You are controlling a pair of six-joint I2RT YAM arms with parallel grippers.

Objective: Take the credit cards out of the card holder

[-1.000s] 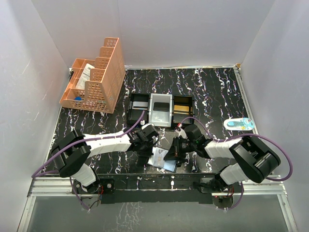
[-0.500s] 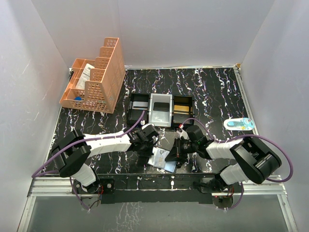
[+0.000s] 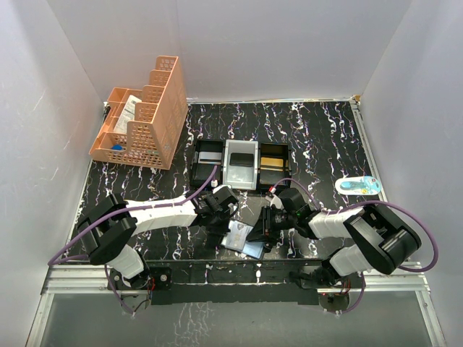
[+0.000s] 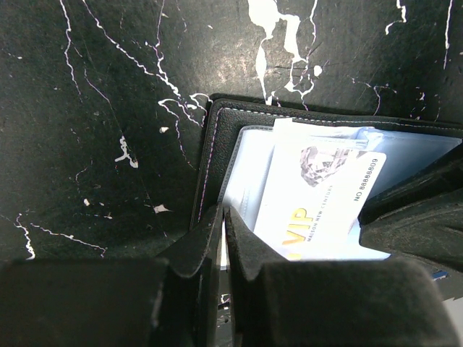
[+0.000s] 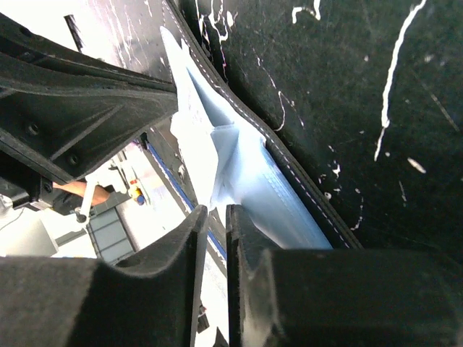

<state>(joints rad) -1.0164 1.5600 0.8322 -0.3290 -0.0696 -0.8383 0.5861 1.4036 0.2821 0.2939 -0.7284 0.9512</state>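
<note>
Two tools, top view: the left tool (image 3: 224,223) and the right tool (image 3: 265,230) meet at the card holder (image 3: 243,238), one on each side of it.
Holder's place, top view: on the worktop (image 3: 318,137), apart from the black-and-white tray (image 3: 241,143), on the tray's arm-base side and roughly in line with the tray's white middle compartment.
Holder, left wrist view: open, with its black stitched border (image 4: 289,116) flat on the worktop and pale clear pockets inside. A white VIP card (image 4: 318,195) lies tilted across them, seemingly part way out.
Left tool, left wrist view: clenched (image 4: 223,213), its tips pinching the holder's edge just beside the card, not on it.
Holder, right wrist view: the pale pockets (image 5: 239,166) stand up from the stitched panel (image 5: 282,155).
Right tool, right wrist view: jaws a thin slit apart (image 5: 215,213) at the pockets' edge. I cannot tell whether they nip a card, a pocket or nothing.
Step in hand: probably drawing a card free while the left tool pins the holder.
Doing it well: keep the left pinch firm on the holder and off the card. Let the right tool take the card alone, not the pocket film. Pull slowly along the pocket's mouth, keeping the card flat.
Risk: if film is caught with the card, the whole holder would lift or drag off the worktop's edge on the side away from the tray.
</note>
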